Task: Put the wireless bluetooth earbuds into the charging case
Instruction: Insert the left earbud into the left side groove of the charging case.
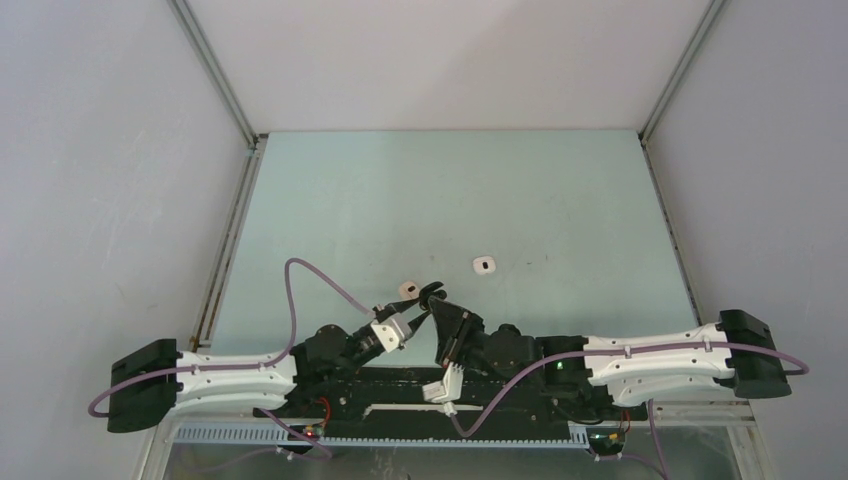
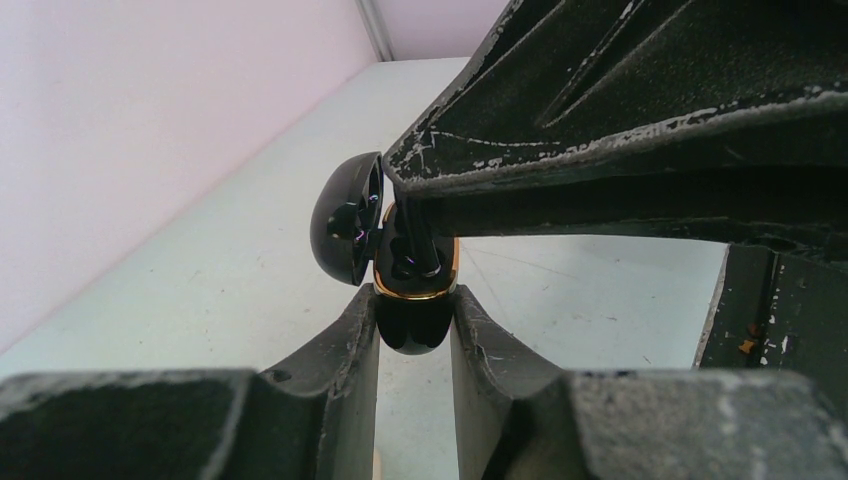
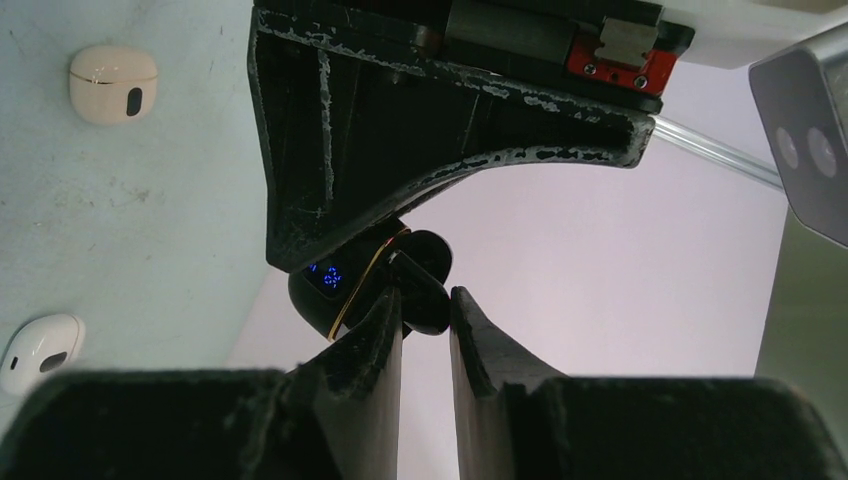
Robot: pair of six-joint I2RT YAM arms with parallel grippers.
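My left gripper [image 2: 415,300] is shut on the base of a black charging case [image 2: 412,330] with a gold rim and holds it above the table, near the arm bases [image 1: 425,300]. Its lid [image 2: 345,220] hangs open on the far side. Black earbud stems [image 2: 412,252] stand in the case's mouth. My right gripper [image 3: 427,295] comes in from the right, its tips at that mouth, nearly closed on a small black rounded piece [image 3: 425,308] that looks like an earbud. The case shows blue digits in the right wrist view [image 3: 322,277].
A cream closed case [image 3: 113,83] lies on the pale green table just beyond the grippers [image 1: 407,290]. A white closed case [image 1: 485,265] lies farther right; it also shows in the right wrist view [image 3: 40,352]. White walls enclose the table on three sides.
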